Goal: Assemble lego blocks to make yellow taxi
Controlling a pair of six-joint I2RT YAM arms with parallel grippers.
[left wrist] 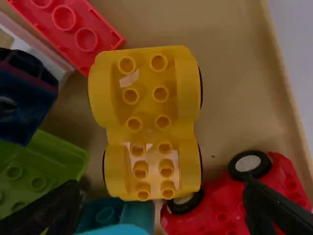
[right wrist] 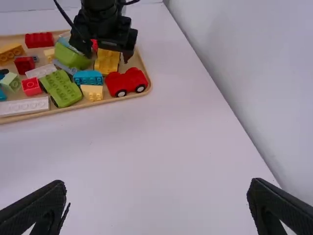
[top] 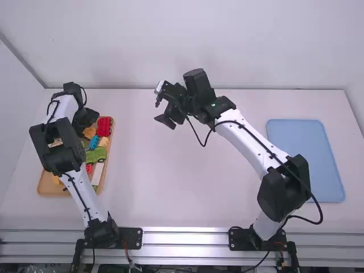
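"What's nearest the lens on the left wrist?"

"The fingers [left wrist: 41, 208] of my left gripper [top: 87, 126]. They stand wide open over the wooden tray [left wrist: 234, 73]."

"And the yellow piece for the taxi?"

"I have the yellow car base [left wrist: 151, 110] in the tray, ahead of those open fingers, studs facing the camera. Dark wheels peek out along its sides."

"What's crowding it?"

"A red car [left wrist: 220, 213] sits just beside one end, with a blue brick [left wrist: 139, 213] there too. Near the other end I see a red plate [left wrist: 63, 24]. The green car [right wrist: 63, 90] lies in the tray as well, and so do a pale yellow brick [right wrist: 92, 93] and a long white brick [right wrist: 24, 107], which I can pick out from the right wrist."

"How about your right claw?"

"My right gripper [top: 158, 111] is open too, its fingers well apart. In the high view I have it above the far part of the table [top: 187, 187], near the middle, between the tray and the blue mat [top: 307, 159]."

"So where's the tray from up there?"

"Over on the left side of the table, partly covered by my left arm [top: 58, 148]. The mat's on the right side."
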